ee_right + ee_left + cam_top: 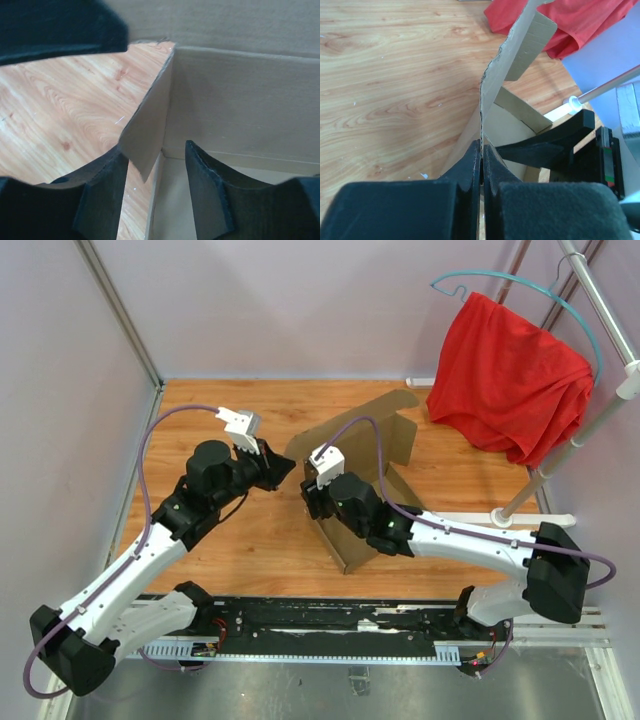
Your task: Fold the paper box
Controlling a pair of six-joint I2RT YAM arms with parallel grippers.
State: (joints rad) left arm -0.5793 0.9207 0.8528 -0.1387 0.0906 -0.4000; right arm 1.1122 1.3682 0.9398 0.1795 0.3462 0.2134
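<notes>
The paper box (pixel 392 445) stands half-formed at the middle of the desk (pixel 230 540), between the two arms. It is plain brown cardboard: a base lying flat, walls partly raised, and a tall back panel with a loose flap leaning toward the far side. One raised wall (pixel 495 85) rises on edge, thin and slightly wavy, and seems unable to stand by itself.

That appears to be why the left gripper (pixel 481 150) has its jaws pressed tight on the free edge of this wall, with the cardboard pinched between them. The hold probably keeps the wall upright and stops the light box from sliding while the other arm works.

The right gripper (pixel 156 150) reaches into the box's inner corner from the opposite side. Its jaws stand partly apart, and a small side flap (pixel 145 135) hangs in the gap, close to one finger but not clamped. I judge it is placed to catch or push this flap inward against the wall behind it.

Well apart from the box, at the far right corner, a red cloth (pixel 510 390) hangs on a teal hanger (pixel 520 285) from a metal rail (pixel 600 300).

The cardboard shows no print, brand or label, and no readable writing appears in any view.
</notes>
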